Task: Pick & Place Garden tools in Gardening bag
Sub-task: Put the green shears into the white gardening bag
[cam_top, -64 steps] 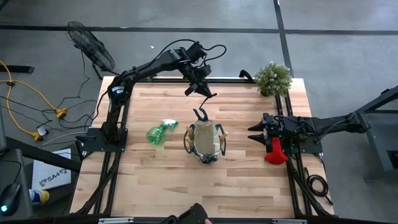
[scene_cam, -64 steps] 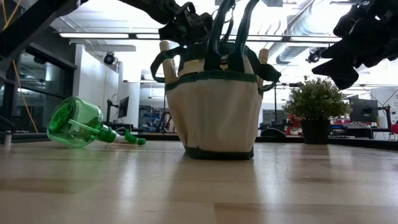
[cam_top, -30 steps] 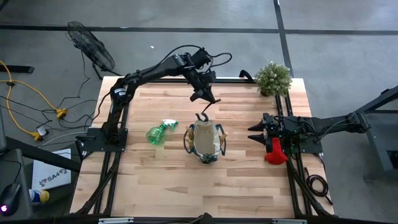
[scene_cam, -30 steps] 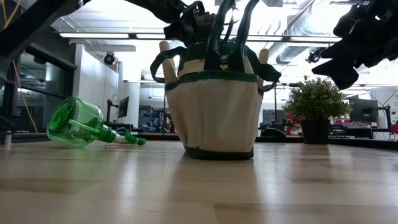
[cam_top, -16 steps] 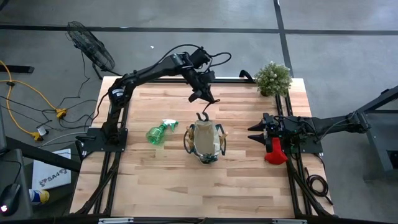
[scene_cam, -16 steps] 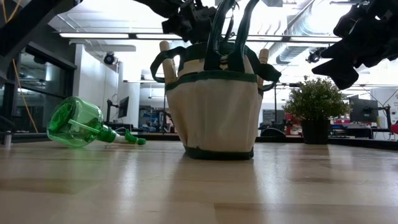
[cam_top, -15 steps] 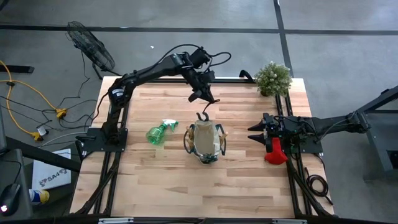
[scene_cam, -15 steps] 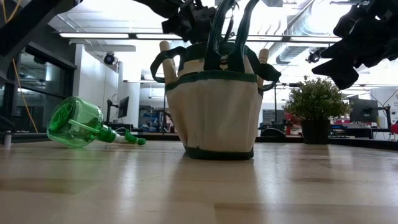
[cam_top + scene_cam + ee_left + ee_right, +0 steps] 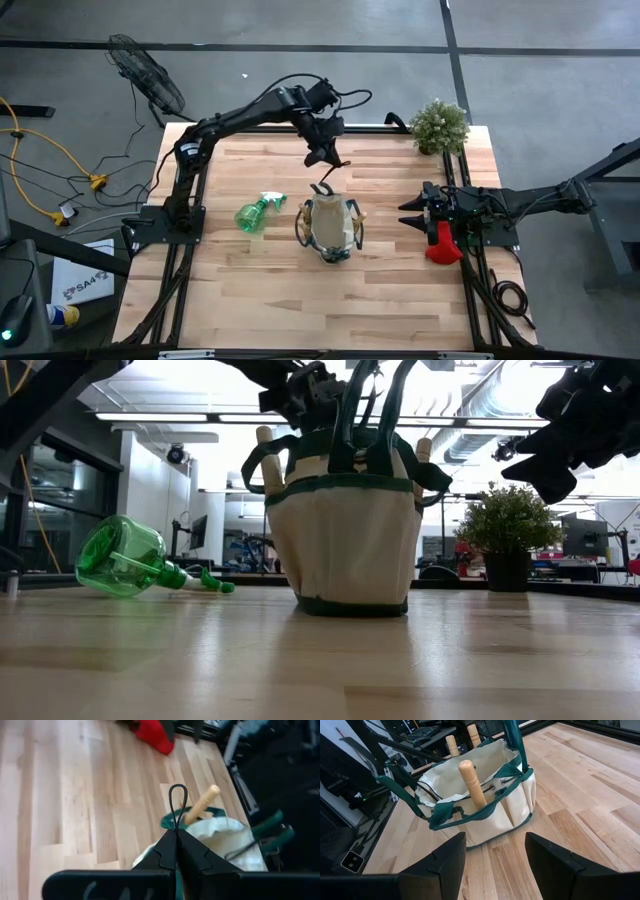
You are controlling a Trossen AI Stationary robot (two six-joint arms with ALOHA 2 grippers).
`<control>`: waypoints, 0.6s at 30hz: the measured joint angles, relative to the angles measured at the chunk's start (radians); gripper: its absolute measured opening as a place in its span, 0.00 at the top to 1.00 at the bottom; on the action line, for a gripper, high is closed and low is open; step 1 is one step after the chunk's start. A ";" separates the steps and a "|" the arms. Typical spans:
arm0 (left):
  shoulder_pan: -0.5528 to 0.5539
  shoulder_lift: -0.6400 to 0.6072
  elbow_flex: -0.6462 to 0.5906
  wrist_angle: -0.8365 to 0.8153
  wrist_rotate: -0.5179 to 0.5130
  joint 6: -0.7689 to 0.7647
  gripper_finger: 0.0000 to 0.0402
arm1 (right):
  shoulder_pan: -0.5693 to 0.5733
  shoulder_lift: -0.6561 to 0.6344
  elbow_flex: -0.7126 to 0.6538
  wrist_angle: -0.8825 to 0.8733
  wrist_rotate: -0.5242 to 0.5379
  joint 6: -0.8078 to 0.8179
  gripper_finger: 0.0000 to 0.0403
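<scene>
Now the left gripper (image 9: 327,158), pinched shut on a thin black loop, hovers just beyond the round beige fabric bag (image 9: 329,226); the bag's mouth lies nearer

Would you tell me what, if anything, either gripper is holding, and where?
The left gripper pinches a thin black loop. The right gripper holds nothing.

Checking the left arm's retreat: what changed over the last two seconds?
The left claw, shut on a thin black loop, swung from above and right of the gardening bag to straight behind it, near a black tool at the bag's far rim. The spray bottle, bag, red glove and open right claw stayed put.
</scene>
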 joint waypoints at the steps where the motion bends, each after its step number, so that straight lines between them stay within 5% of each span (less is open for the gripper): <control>1: 0.005 0.000 0.000 0.010 -0.007 -0.024 1.00 | 0.000 0.000 0.000 0.000 0.000 0.000 0.51; 18: -0.020 0.000 0.000 0.029 0.042 0.080 1.00 | 0.000 0.000 0.000 0.000 0.000 0.000 0.51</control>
